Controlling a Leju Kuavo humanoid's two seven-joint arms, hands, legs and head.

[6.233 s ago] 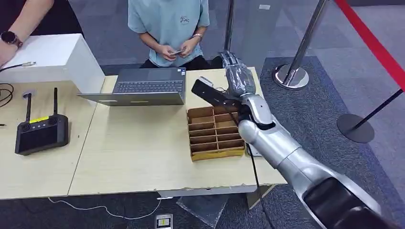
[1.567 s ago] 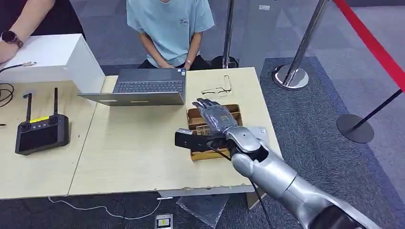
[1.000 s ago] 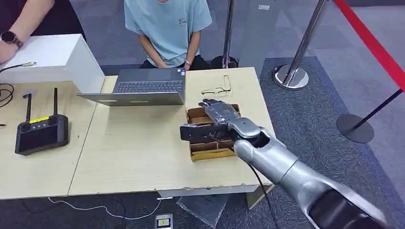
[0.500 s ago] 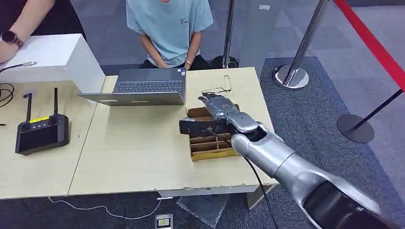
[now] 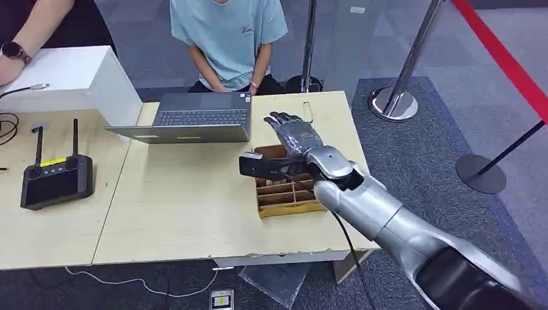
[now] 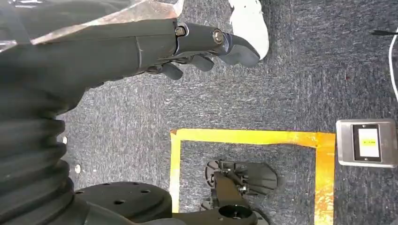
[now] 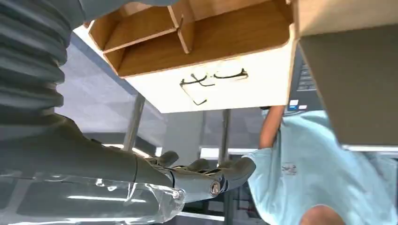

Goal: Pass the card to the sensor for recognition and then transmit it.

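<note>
The right hand (image 5: 294, 134) hovers above the far end of the cardboard divider box (image 5: 287, 194) on the bench (image 5: 181, 213), fingers spread and holding nothing. I cannot tell where the card is. A pair of glasses (image 7: 211, 80) lies on the bench beyond the box, beside the open laptop (image 5: 194, 117). A person in a light blue shirt (image 5: 227, 32) sits behind it. The left hand (image 6: 206, 44) hangs over the carpet, fingers open and extended, holding nothing.
</note>
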